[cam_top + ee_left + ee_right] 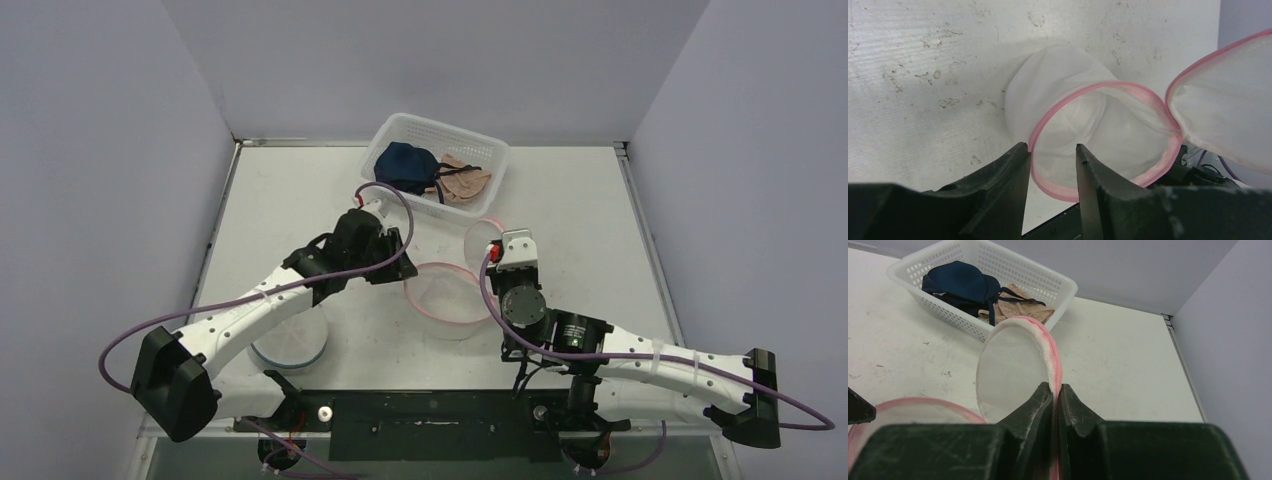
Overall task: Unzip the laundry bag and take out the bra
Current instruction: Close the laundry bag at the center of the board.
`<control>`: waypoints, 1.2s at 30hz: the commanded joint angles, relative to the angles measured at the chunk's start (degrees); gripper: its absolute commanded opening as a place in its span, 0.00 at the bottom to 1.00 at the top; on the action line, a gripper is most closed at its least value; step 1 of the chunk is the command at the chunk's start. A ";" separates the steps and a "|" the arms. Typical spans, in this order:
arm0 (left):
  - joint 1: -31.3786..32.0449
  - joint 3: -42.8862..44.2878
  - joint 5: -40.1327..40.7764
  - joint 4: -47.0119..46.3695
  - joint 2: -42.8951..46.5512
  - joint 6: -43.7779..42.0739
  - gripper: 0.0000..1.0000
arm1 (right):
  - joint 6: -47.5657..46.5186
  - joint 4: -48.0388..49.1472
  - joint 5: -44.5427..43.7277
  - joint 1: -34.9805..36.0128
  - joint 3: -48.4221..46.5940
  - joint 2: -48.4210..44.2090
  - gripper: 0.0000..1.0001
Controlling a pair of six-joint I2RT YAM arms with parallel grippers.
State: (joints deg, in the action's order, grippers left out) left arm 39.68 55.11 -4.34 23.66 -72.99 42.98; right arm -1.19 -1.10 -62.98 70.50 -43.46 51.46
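Right, my left pincer (1052, 147) stands parted. The pink rim (1128, 87) of the laundry bag (1048, 75) lies just beyond its fingers, not pinched. My right pincer (1057, 386) is clamped tight on the edge of the lid flap (1008, 370), holding it upright off the table (1128, 355). Bag is unzipped, mouth gaping; from the left wrist view the inside looks like bare mesh. A navy bra (960, 280) and a beige bra (1018, 307) lie in the basket (1068, 287) at the far side, well apart from the bag, so I judge the removal done or nearly so.

Risks:
- With my left jaws loose, nothing holds the mouth on that side, so any pull from my right arm could drag the whole bag across the table or tip it.
- The rim sits just beyond my left fingers and could snag on one if I move in.
- If my right lets go carelessly, the flap drops over the mouth.
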 commanded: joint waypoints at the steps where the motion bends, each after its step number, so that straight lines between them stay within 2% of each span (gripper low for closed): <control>1: -0.22 1.31 -1.32 -3.14 3.91 1.97 0.42 | -0.96 2.45 0.35 0.60 0.27 0.00 0.05; 5: -0.23 1.26 -2.54 -4.89 7.10 6.24 0.60 | -1.74 4.47 1.41 0.91 1.80 -1.26 0.05; 10: 0.06 -3.43 -5.64 -16.47 10.13 21.91 0.76 | -6.10 11.23 2.89 1.60 5.67 -3.75 0.05; 11: 0.34 -3.95 -5.61 -18.88 10.18 25.09 0.81 | -7.37 12.64 3.36 1.72 6.39 -4.25 0.05; 12: 0.81 -3.72 -5.30 -20.33 9.98 27.25 1.00 | -8.21 13.92 3.85 1.81 6.98 -4.48 0.05; 14: 2.40 -0.98 -3.57 -19.82 8.66 28.61 0.96 | -9.00 14.99 5.01 2.00 7.43 -4.70 0.05; 17: 4.65 6.48 0.09 -13.76 5.04 27.53 0.96 | -10.89 16.27 5.93 2.77 8.04 -4.62 0.05; 22: 8.98 16.75 3.84 -6.17 -1.10 28.46 0.96 | -16.70 20.56 2.95 6.34 9.62 -4.10 0.05; 27: 12.00 30.74 8.94 8.90 -9.98 28.91 0.96 | -20.41 23.34 0.08 7.87 10.26 -2.81 0.05; 30: 13.49 38.12 9.35 15.82 -14.42 28.41 0.96 | -21.25 24.21 -0.82 8.09 10.41 -1.92 0.05; 33: 14.81 40.50 9.48 19.10 -16.44 27.46 0.96 | -22.10 25.18 -2.13 8.33 10.50 -0.85 0.05; 36: 15.18 37.63 8.51 17.67 -15.67 27.61 0.96 | -22.31 25.86 -2.58 8.47 10.71 -0.62 0.05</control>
State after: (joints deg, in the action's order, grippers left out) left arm 54.11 92.60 3.40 36.73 -89.38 71.26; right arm -21.58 20.97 -63.16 78.46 -33.08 50.50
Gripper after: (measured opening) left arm 0.962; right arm 0.073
